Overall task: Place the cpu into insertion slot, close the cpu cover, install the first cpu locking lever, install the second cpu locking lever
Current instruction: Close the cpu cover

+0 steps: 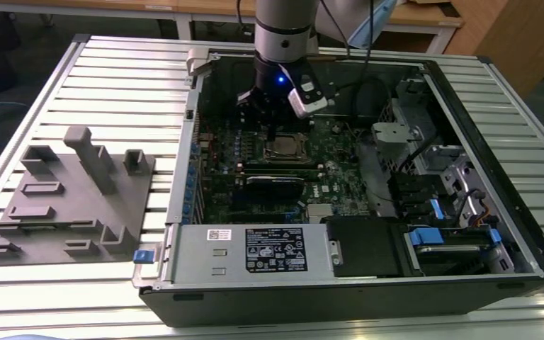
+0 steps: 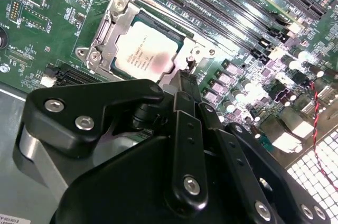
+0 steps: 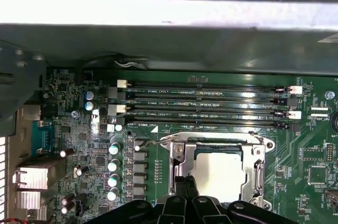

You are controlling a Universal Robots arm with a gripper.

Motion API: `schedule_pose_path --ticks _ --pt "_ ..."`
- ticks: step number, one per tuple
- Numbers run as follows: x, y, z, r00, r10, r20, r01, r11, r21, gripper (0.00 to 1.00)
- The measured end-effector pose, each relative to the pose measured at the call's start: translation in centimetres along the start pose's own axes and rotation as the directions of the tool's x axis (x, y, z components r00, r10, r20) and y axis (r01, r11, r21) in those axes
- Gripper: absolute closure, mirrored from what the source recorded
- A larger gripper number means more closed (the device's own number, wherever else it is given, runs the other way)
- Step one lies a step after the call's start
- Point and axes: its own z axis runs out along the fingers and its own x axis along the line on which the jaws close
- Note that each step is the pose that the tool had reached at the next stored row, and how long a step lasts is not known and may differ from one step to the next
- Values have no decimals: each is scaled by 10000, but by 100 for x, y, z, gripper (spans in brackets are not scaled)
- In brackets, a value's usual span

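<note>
- The cpu (image 2: pixel 145 49) has a dull silver-grey top with faint dark print.
- The cpu cover (image 2: pixel 111 34) framing it is bright silvery metal.
- The motherboard (image 3: pixel 298 147) is green, dotted with silver-topped capacitors (image 3: pixel 113 166).
- The memory slots (image 3: pixel 206 105) are black strips with white end clips.
- The claw (image 2: pixel 185 82) is glossy black with silver screw heads.
- A twisted wire (image 2: pixel 317 110) is red and black.
- The table (image 1: pixel 111 78) is pale grey, striped by its slats.
- The fixture block (image 1: pixel 64 205) is plain mid-grey.
- The computer case (image 1: pixel 348 308) is black, with blue tabs (image 1: pixel 438 237) inside.
</note>
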Motion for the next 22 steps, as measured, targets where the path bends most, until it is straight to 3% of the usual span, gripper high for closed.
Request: schedule_pose_path --ticks 6,22 --pt "-1 0 22 9998 1 174 -1 10000 -4 89" --pt "-290 -4 25 9998 1 176 -1 10000 -4 89"
